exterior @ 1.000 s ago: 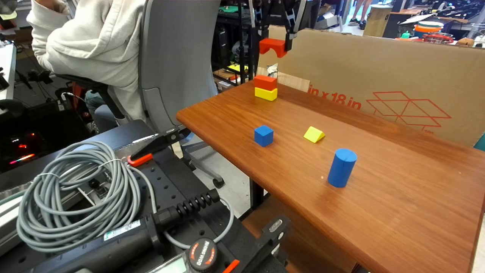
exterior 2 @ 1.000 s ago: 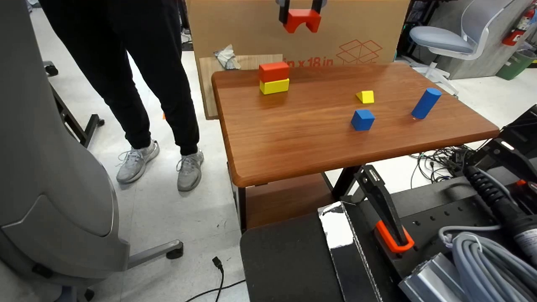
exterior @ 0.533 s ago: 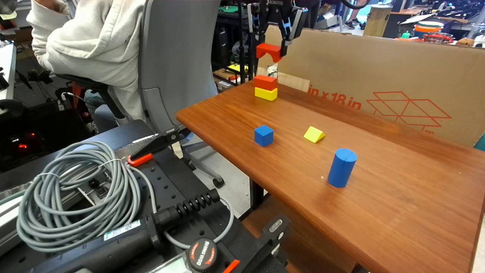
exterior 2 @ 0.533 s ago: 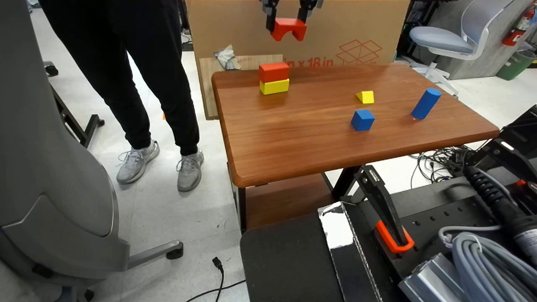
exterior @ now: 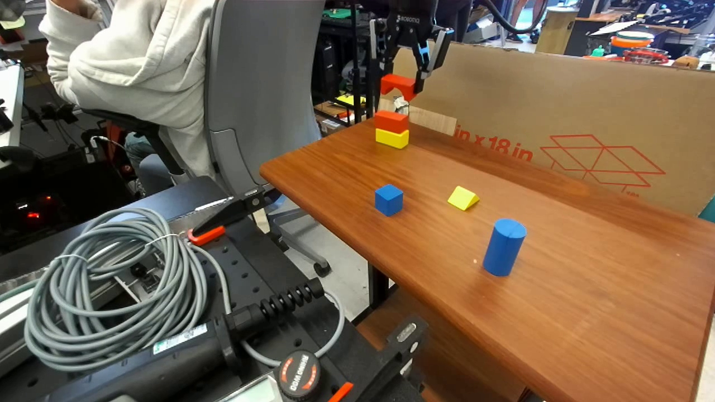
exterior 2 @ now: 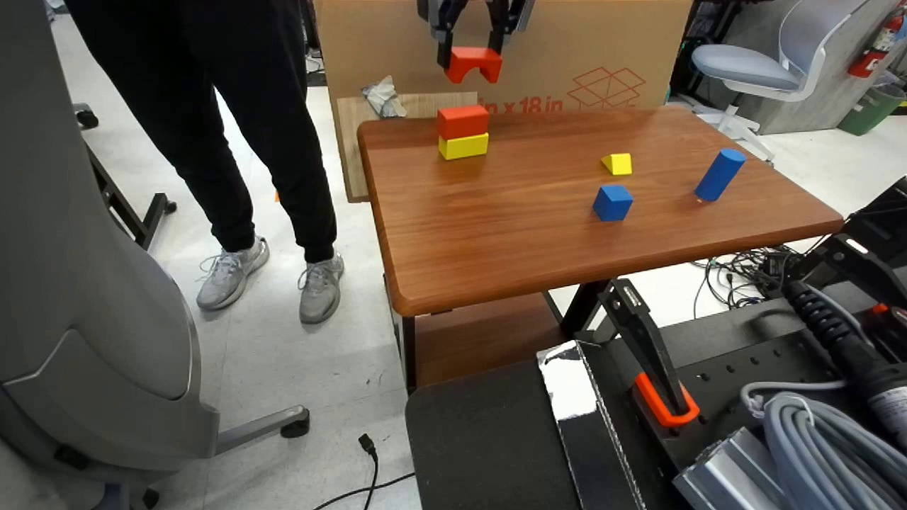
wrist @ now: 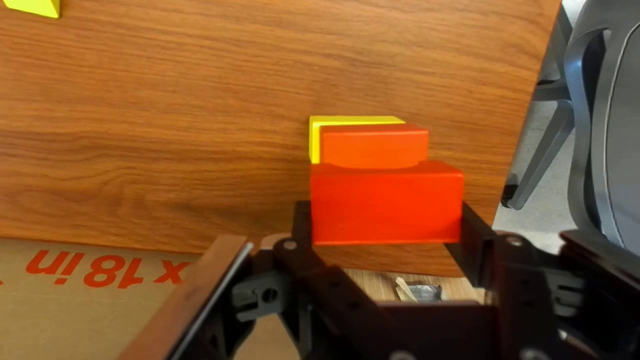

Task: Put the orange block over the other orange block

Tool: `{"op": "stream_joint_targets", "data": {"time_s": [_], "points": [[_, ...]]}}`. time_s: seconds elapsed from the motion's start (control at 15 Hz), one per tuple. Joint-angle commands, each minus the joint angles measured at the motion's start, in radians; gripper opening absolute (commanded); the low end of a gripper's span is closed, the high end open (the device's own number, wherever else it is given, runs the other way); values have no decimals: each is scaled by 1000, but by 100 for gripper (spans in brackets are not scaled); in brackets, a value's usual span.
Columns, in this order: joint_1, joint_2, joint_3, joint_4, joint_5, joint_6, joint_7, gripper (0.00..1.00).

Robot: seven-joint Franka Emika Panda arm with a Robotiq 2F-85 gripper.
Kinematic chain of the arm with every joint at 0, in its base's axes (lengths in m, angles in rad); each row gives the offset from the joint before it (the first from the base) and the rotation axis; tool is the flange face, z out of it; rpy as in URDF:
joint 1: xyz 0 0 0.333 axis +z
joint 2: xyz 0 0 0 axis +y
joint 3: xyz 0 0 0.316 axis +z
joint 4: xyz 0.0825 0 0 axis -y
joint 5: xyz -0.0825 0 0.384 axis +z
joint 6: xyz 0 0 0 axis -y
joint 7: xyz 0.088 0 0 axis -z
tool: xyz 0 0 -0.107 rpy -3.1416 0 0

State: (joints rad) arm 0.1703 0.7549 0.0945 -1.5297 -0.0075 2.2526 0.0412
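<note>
Exterior view: tool (exterior 2: 470,56) grips orange arch (exterior 2: 475,57); green bin (exterior 2: 870,112) contents unclear.

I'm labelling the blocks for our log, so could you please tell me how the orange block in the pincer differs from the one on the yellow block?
The arched block has a curved cutout underneath; the plain block shows flat faces. The arched block hangs in the pincer; the plain block rests on the yellow block. Both are orange-red and oblong.
</note>
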Motion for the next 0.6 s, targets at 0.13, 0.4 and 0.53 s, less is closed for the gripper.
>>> {"op": "stream_joint_targets", "data": {"time_s": [0.13,0.4,0.53], "points": [[8,44,6,49,3,-36,-7,41],[16,62,-2,60,-5,-40,5,41],[17,71,-2,71,-4,-46,8,41]]}}
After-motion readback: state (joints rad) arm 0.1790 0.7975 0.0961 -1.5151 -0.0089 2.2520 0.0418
